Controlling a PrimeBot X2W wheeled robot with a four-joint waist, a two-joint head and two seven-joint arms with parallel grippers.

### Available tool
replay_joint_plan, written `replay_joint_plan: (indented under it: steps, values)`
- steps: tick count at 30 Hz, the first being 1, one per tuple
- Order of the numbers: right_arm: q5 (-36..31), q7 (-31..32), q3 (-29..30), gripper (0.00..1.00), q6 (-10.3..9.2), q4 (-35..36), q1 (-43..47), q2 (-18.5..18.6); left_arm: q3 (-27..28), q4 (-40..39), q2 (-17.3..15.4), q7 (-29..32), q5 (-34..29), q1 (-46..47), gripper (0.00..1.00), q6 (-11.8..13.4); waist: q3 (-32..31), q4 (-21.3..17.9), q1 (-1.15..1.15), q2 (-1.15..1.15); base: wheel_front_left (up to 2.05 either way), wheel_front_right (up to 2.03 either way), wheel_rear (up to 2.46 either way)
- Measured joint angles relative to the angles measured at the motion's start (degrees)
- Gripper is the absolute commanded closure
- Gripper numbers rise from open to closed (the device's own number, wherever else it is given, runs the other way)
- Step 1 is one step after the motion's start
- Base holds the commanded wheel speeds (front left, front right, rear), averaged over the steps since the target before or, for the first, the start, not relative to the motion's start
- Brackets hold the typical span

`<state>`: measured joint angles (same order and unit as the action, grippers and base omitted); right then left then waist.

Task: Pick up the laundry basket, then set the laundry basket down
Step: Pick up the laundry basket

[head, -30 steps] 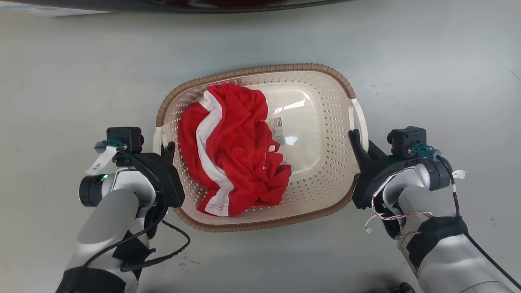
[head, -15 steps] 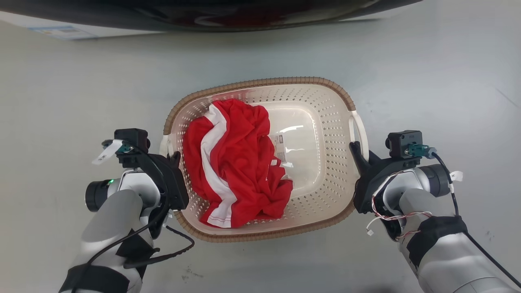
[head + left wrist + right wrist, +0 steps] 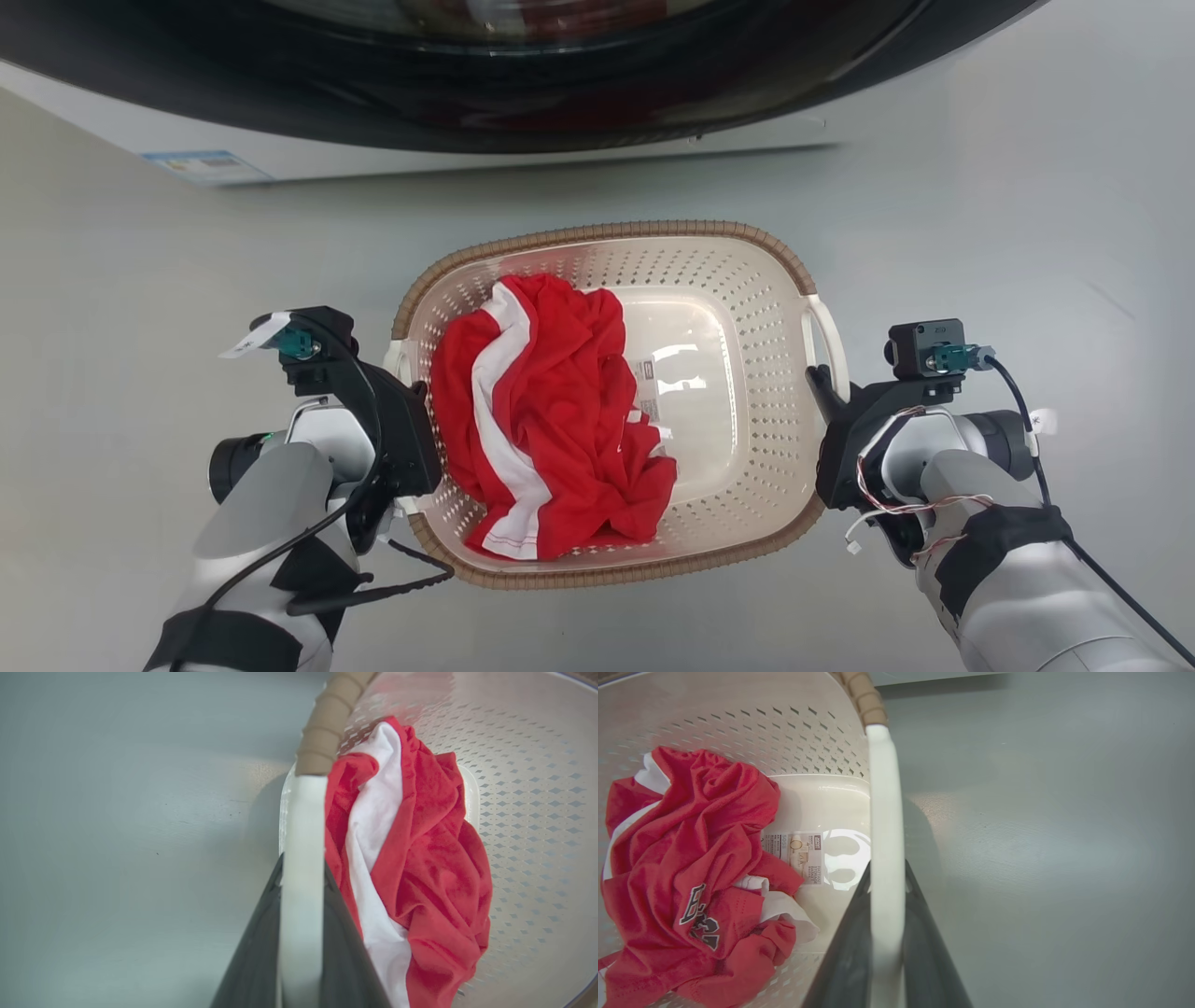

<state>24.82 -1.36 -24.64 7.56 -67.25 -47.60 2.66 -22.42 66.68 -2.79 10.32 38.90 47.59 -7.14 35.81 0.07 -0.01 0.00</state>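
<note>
**Left gripper** (image 3: 411, 386): The two dark fingers (image 3: 259, 947) are closed against the left loop handle (image 3: 302, 830) of the laundry basket (image 3: 597, 231), one finger on each face of the white strap. Ahead of the fingertips the strap meets the brown woven-look rim. On the inner side of this gripper, a crumpled red-and-white garment (image 3: 558, 411) lies against the perforated wall, close beside the gripped handle. On the outer side there is grey floor (image 3: 140, 280).

**Right gripper** (image 3: 823, 383): The fingers (image 3: 844, 956) are clamped in the same way on the right loop handle (image 3: 885, 812), with the strap running up between them to the rim. On the inner side of this gripper the smooth basket bottom is bare and carries a printed label (image 3: 798, 851). The garment lies beyond the label, well apart from this gripper, and dark lettering shows on its red cloth.

**Basket position**: The basket spans the gap between the two grippers, held at both short ends, with its open top facing the head camera. Its base is clear of the floor.

**Beyond the basket**: On the far side from both grippers stands a washing machine (image 3: 187, 140), white-bodied with a dark round door, separated from the far rim by a strip of floor.
</note>
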Motion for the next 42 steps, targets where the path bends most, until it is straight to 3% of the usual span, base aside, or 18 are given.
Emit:
replay_joint_plan:
  steps: [42]
  values:
    - [12.3,20.6,-3.4,1.00,0.11,-2.4,2.5,-0.7,-0.9,3.5,-1.4,19.5,9.5,-2.8,1.00,0.0,-25.0,0.0,0.00,0.00,0.00,0.00,0.00]
